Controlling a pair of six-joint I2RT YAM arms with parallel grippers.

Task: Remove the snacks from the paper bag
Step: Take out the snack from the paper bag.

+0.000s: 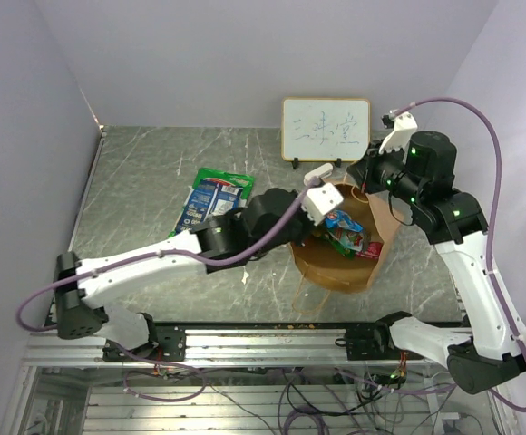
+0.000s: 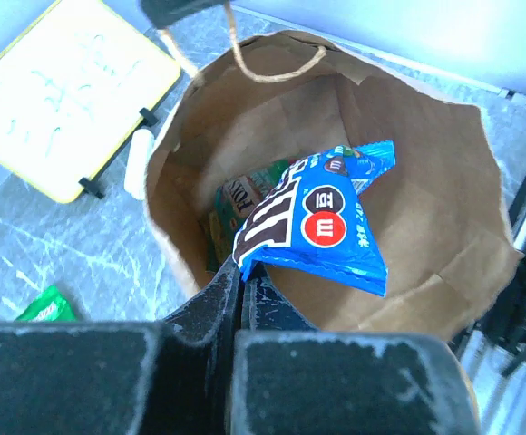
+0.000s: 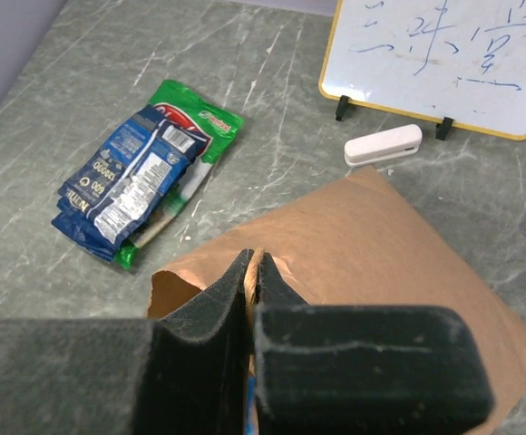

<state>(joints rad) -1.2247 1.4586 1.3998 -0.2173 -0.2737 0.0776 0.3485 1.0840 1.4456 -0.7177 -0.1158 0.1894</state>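
A: Any txt by the left gripper (image 2: 241, 276)?
B: Blue pkt (image 2: 336, 245) right at the jaw tips: white "m" on a red disc, big dark logo letters beside it, partly cut off. Fine print too small.
A: Past that?
B: Pkt behind (image 2: 243, 195), deeper in the paper bag (image 2: 426, 181): "FOX", rest hidden.
A: Right gripper (image 3: 252, 265)?
B: Whiteboard (image 3: 444, 54) ahead-right of jaws: blue handwritten chars, can't make out. Dark blue bag (image 3: 122, 181) ahead-left: white label, illegible.
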